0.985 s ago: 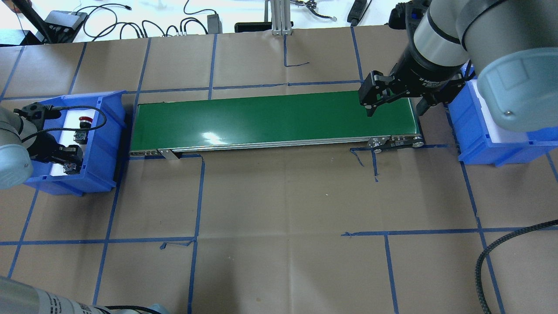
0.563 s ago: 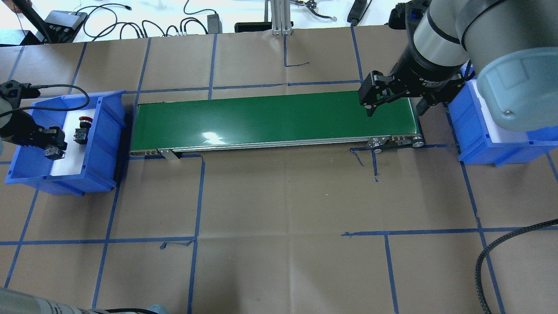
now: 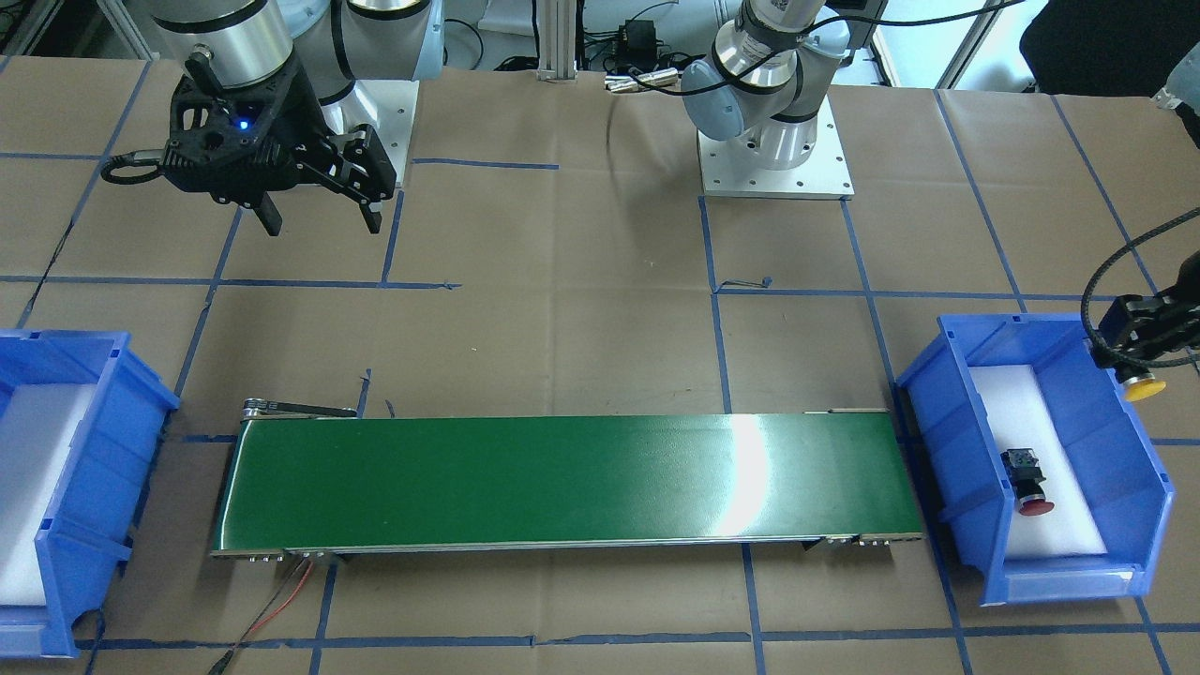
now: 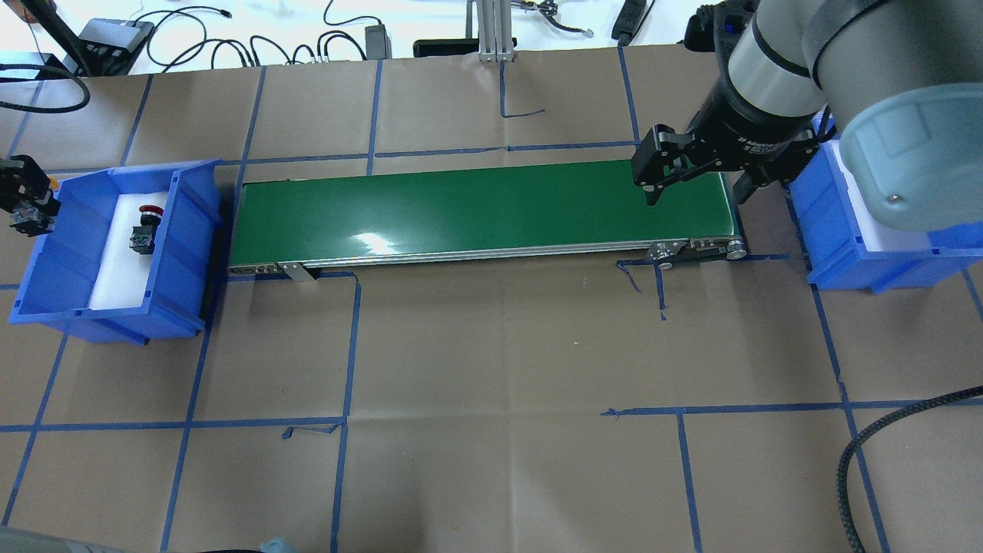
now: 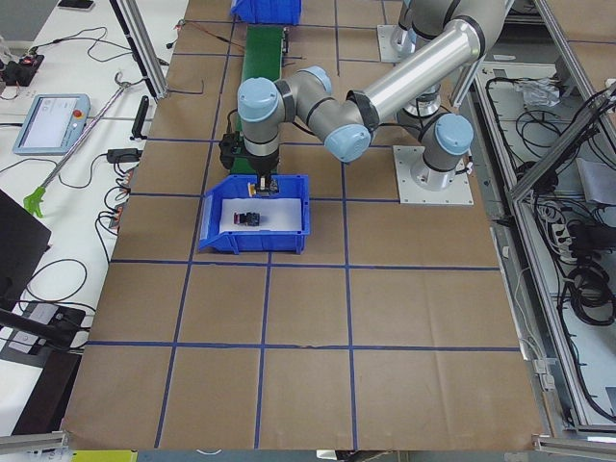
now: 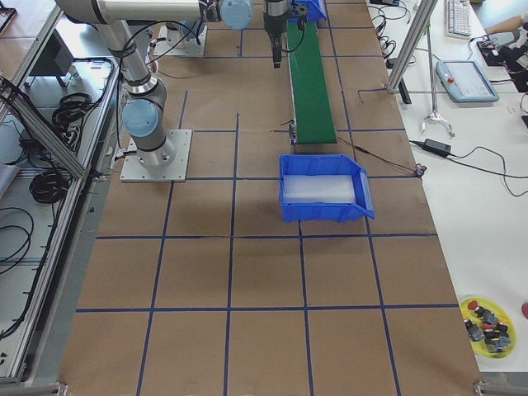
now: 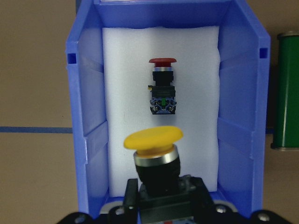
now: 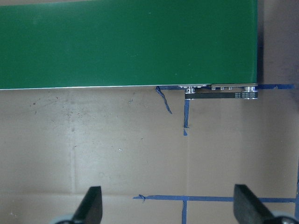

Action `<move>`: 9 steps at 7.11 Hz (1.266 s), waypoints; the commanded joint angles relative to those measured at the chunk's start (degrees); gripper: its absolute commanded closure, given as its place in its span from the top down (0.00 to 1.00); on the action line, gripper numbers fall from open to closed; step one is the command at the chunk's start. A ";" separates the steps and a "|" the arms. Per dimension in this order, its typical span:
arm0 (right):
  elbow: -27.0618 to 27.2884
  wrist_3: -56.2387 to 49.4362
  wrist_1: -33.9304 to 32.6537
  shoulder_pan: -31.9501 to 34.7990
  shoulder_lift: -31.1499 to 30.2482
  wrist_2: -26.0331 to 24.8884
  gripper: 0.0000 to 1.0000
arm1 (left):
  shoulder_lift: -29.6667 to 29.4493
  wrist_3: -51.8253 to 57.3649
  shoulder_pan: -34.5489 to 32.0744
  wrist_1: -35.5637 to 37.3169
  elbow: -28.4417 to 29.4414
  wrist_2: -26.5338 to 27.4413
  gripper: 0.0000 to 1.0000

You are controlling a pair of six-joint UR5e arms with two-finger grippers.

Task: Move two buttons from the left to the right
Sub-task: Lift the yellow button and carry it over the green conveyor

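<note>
Pincer of the left arm (image 7: 156,198) is clamped on the black body of the yellow-capped button (image 7: 154,140) at the bottom centre of the left wrist view, with the cap pointing up the frame. In the front-facing view this pincer shows at the far right edge, and the yellow cap sits just outside the upper right wall of the left blue bin (image 3: 937,422). The red-capped button (image 7: 162,88) lies on its side on the white foam (image 7: 126,70) inside that bin, in the middle of the wrist view, apart from the yellow one. The green conveyor belt (image 4: 476,207) stretches across the middle of the overhead view on the brown paper-covered surface (image 4: 491,384). The right arm's pincer (image 4: 697,196) appears over the belt's right end in the upper right of that view, its jaws spread wide with nothing between them. The right blue bin (image 4: 845,246) stands just beyond that end, partly hidden by the arm.
</note>
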 commanded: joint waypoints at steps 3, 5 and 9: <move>-0.09 0.00 0.00 0.00 0.00 -0.09 1.00 | -0.29 -10.71 -14.81 0.62 1.83 1.17 0.14; -0.09 0.00 0.00 0.00 -0.09 0.00 1.00 | -2.04 -19.24 -22.90 1.42 -0.09 1.08 0.14; -0.09 0.00 0.00 0.00 0.00 0.00 1.00 | -10.47 -19.72 -27.68 16.47 -5.87 1.00 0.14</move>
